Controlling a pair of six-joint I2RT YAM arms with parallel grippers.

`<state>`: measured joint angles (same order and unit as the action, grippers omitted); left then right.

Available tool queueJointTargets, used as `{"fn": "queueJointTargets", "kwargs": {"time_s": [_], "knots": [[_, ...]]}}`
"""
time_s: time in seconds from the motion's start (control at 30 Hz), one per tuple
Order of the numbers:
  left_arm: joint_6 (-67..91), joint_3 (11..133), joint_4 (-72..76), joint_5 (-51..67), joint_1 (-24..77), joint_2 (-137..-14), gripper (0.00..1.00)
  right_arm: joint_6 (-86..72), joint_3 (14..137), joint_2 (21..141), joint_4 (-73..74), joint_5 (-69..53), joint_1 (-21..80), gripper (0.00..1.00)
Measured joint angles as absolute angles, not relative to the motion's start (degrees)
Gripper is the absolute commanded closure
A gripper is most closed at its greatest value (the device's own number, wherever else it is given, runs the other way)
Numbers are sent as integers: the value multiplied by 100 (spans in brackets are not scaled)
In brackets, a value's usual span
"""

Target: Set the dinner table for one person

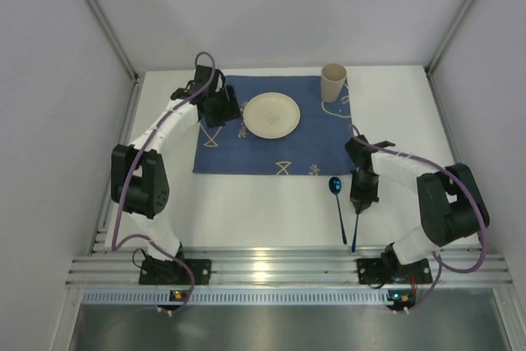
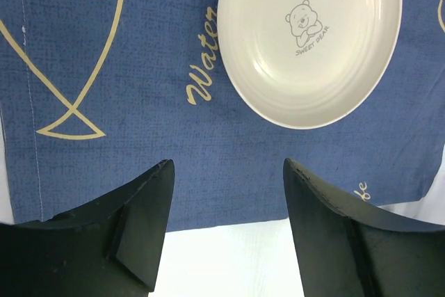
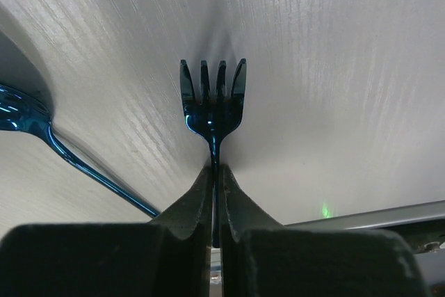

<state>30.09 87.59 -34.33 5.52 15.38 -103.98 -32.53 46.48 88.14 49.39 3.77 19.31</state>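
The white dinner table (image 1: 246,211) carries a dark blue fish-print cloth (image 1: 246,154). A cream plate (image 1: 271,115) sits on the cloth; it also shows in the left wrist view (image 2: 309,39). My left gripper (image 1: 220,107) is open and empty over the cloth's left part (image 2: 139,46), just left of the plate; its open jaws show in the left wrist view (image 2: 228,166). My right gripper (image 1: 359,207) is shut on the handle of a blue fork (image 1: 355,234) low over the table. In the right wrist view (image 3: 215,168) the fork's tines (image 3: 213,99) point away from it.
A blue spoon (image 1: 338,203) lies on the table just left of the fork, its bowl near the cloth's front edge; it also shows in the right wrist view (image 3: 28,119). A beige cup (image 1: 333,81) stands on the cloth's far right corner. An aluminium rail (image 1: 279,267) edges the near side.
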Motion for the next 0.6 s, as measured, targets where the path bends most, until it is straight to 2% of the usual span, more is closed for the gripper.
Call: {"fn": "queueJointTargets", "kwargs": {"time_s": [0.33,0.6], "knots": [[2832,8700,-3444,969,1741,-10130,32,-3103,5159,8851,5264,611,1933,100],[2550,9100,-3363,2333,2818,-10114,41,-2805,8018,8805,6125,812,1933,100]]}}
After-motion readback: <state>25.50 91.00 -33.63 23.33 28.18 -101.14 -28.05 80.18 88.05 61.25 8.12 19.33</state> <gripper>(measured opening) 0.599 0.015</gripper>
